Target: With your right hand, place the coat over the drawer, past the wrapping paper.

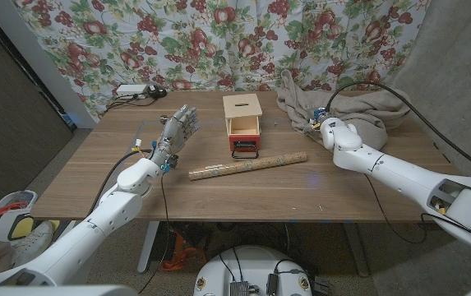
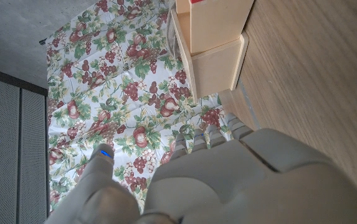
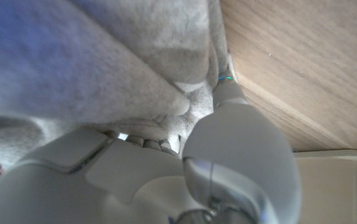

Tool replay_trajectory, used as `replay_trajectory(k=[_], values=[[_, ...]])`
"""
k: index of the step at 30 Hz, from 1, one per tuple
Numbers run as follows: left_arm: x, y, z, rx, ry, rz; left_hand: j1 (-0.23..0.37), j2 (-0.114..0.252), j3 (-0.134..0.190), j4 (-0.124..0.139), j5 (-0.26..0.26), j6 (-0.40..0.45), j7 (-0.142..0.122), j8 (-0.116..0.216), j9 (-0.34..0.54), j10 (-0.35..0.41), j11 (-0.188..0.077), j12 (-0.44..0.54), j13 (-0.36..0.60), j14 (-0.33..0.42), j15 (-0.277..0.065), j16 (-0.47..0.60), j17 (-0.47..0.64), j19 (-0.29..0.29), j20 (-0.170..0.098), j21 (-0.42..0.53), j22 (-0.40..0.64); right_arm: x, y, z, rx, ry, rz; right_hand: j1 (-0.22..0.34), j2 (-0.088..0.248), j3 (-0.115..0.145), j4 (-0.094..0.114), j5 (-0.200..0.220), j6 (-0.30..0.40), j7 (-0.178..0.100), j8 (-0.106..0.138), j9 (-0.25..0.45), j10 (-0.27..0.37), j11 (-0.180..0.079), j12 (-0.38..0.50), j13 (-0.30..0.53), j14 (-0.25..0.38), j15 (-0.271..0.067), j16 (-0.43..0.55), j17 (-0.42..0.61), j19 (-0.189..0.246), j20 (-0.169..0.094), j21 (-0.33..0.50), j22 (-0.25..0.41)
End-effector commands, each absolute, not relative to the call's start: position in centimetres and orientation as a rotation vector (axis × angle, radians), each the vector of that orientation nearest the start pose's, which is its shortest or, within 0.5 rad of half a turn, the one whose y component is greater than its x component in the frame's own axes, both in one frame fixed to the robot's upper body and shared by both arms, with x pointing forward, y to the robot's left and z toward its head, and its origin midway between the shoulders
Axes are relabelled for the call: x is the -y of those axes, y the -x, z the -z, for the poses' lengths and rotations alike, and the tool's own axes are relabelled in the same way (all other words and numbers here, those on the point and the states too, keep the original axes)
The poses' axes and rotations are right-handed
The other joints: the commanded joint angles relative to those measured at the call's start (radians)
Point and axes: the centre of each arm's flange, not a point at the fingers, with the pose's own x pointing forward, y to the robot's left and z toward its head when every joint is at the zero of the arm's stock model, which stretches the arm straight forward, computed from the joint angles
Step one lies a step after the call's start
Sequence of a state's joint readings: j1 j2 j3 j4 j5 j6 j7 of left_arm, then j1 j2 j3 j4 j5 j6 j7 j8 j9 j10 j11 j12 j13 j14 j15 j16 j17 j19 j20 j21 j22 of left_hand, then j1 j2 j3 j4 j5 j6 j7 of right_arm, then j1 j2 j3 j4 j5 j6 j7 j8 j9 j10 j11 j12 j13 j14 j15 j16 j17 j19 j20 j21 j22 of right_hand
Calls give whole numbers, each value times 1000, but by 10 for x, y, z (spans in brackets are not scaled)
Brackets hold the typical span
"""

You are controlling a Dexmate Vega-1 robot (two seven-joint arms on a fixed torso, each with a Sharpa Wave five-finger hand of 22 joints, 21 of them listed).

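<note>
The grey-beige coat [image 1: 346, 105] lies bunched on the table's far right corner. My right hand [image 1: 324, 123] is at its near-left edge. In the right wrist view the right hand [image 3: 166, 168] has its fingers still open under a fold of the coat [image 3: 103, 62], with the thumb against the cloth. The small wooden drawer [image 1: 243, 123] with a red front stands mid-table. The wrapping paper roll [image 1: 247, 165] lies just in front of it. My left hand [image 1: 176, 131] is raised left of the drawer, fingers apart and holding nothing; the left wrist view shows this hand [image 2: 228, 180] facing the drawer [image 2: 215, 37].
A white power strip [image 1: 136, 90] with cables sits at the table's back left. A black cable [image 1: 383, 89] arcs over the coat to my right arm. A floral curtain [image 1: 219, 33] hangs behind the wooden table [image 1: 325, 193]. A white bin [image 1: 9, 215] stands on the floor at left.
</note>
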State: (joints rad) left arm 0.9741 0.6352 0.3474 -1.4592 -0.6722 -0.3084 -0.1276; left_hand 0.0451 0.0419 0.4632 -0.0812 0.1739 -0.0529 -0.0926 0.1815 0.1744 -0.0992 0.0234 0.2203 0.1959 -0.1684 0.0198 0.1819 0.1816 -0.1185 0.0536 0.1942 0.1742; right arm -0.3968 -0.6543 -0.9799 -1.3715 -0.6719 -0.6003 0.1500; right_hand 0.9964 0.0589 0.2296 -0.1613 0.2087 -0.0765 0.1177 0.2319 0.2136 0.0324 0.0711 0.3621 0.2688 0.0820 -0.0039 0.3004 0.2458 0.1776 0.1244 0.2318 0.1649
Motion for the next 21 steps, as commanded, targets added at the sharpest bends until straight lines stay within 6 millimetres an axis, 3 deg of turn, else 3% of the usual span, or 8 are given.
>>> replay_trajectory(k=[1, 6, 13, 17, 21], values=[[-296, -616, 43, 610, -53, 349, -3, -3, -1, 1, 6, 6, -1, 5, 4, 0, -1, 1, 1, -74, 2, 4, 1, -2, 1, 2, 3, 256, -699, -17, 102, 1642, 262, 29, 12, 14, -2, -5, 28, 35, 2, 4, 25, -5, 28, 18, 38, -13, 18, 17, 322, -170, 9, 6], [-297, -617, 42, 612, -50, 347, -3, -2, -1, 0, 6, 7, -1, 5, 4, 0, 1, 1, 1, -74, 2, 4, 1, -3, 2, 2, 3, 250, -699, -18, 113, 1688, 283, 52, 19, 22, -4, -8, 51, 21, 6, 6, 41, -12, 49, 32, 55, -20, 29, 32, 346, -179, 11, 7], [-298, -617, 43, 612, -47, 344, -3, -2, -1, 0, 7, 7, 0, 5, 3, 0, 1, 1, 1, -74, 2, 4, 1, -3, 2, 2, 3, 243, -703, -13, 96, 1687, 291, 69, 21, 25, -4, -11, 65, 30, 5, 8, 57, 0, 70, 45, 68, -8, 39, 46, 374, -179, 15, 9], [-299, -617, 43, 613, -47, 342, -3, -2, -2, 0, 7, 8, 0, 6, 3, 0, -1, 1, 1, -74, 1, 4, 1, -3, 3, 1, 3, 242, -705, -10, 79, 1682, 310, 103, 25, 30, -4, -16, 102, 31, 8, 12, 102, -2, 122, 79, 127, -10, 78, 84, 427, -187, 25, 13], [-298, -618, 42, 614, -49, 344, -4, -2, -2, 0, 7, 8, 0, 5, 3, 1, 1, 1, 1, -74, 3, 4, 1, -2, 2, 2, 3, 240, -707, -8, 69, 1675, 328, 135, 22, 28, -3, -19, 157, 30, 17, 18, 159, -13, 191, 126, 193, -34, 129, 137, 479, -189, 35, 16]])
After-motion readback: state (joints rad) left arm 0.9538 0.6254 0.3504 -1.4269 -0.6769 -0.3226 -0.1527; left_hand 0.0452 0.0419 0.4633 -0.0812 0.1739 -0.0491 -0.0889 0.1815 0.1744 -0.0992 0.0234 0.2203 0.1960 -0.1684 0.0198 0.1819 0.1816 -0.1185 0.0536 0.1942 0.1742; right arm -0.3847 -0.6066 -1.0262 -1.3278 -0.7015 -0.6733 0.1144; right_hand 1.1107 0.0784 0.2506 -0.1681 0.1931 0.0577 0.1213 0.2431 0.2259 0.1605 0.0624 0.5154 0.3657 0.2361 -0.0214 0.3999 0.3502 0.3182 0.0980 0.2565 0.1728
